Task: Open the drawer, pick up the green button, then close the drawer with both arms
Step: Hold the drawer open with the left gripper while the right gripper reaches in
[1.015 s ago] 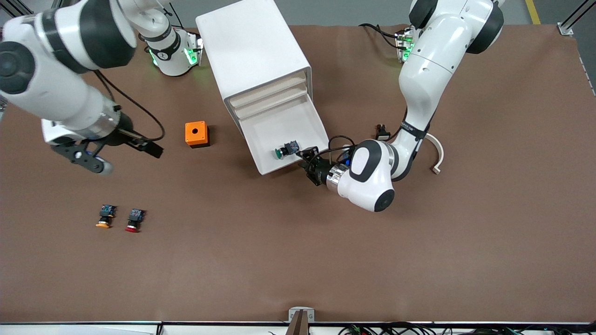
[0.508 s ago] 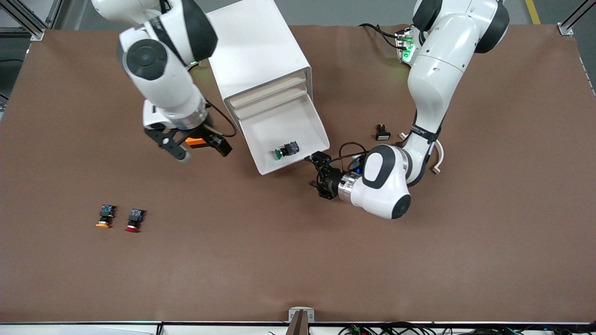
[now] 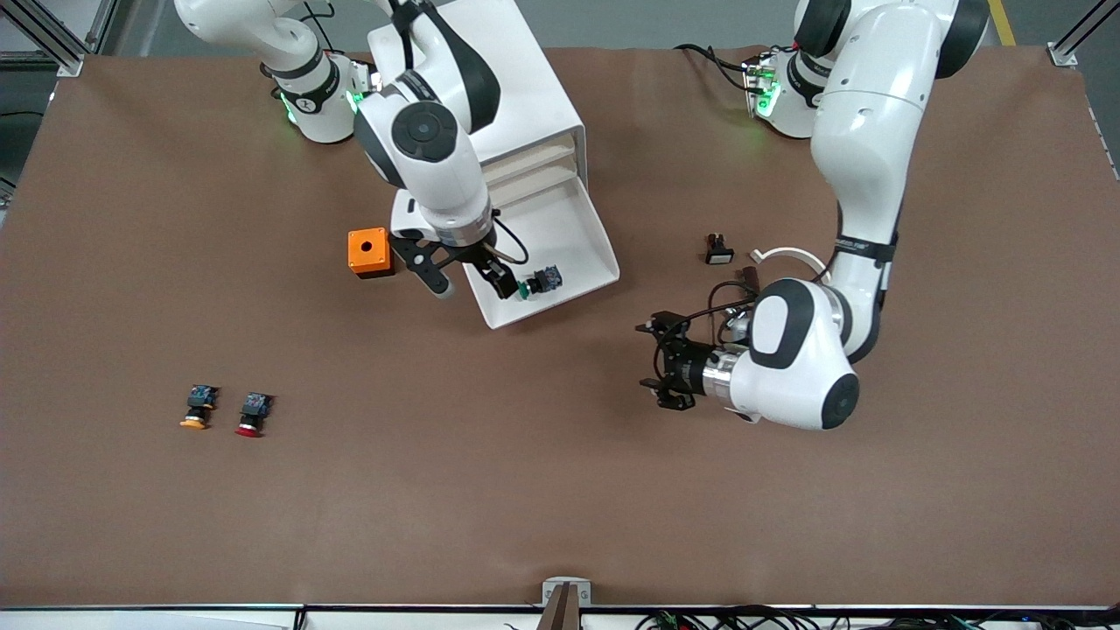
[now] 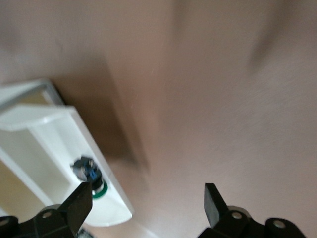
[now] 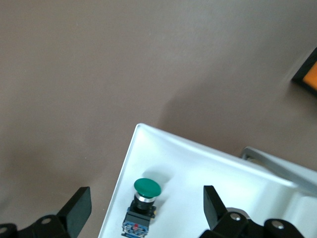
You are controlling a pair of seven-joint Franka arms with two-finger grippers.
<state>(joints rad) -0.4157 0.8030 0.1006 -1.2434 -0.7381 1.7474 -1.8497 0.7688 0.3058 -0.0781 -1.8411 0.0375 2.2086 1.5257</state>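
The white cabinet [image 3: 472, 96] has its lowest drawer [image 3: 560, 223] pulled open. The green-capped button [image 3: 536, 282] lies on its side in the drawer near the front rim. My right gripper [image 3: 471, 282] hangs open over the drawer's front corner, just beside the button. In the right wrist view the button [image 5: 146, 197] lies between the open fingers [image 5: 78, 207] of the right gripper [image 5: 146, 206]. My left gripper [image 3: 658, 360] is open and empty over bare table, clear of the drawer, toward the left arm's end. The left wrist view shows the left gripper [image 4: 146, 201], the drawer [image 4: 49, 144] and the button [image 4: 90, 174].
An orange box [image 3: 369, 252] stands beside the drawer toward the right arm's end. A yellow-capped button [image 3: 198, 408] and a red-capped one [image 3: 254, 414] lie nearer the front camera. A small black-and-white part [image 3: 718, 249] and a white curved piece [image 3: 787, 255] lie near the left arm.
My right arm swung from the right arm's end of the table to over the open drawer. My left gripper drew away from the drawer's front rim, out over bare table.
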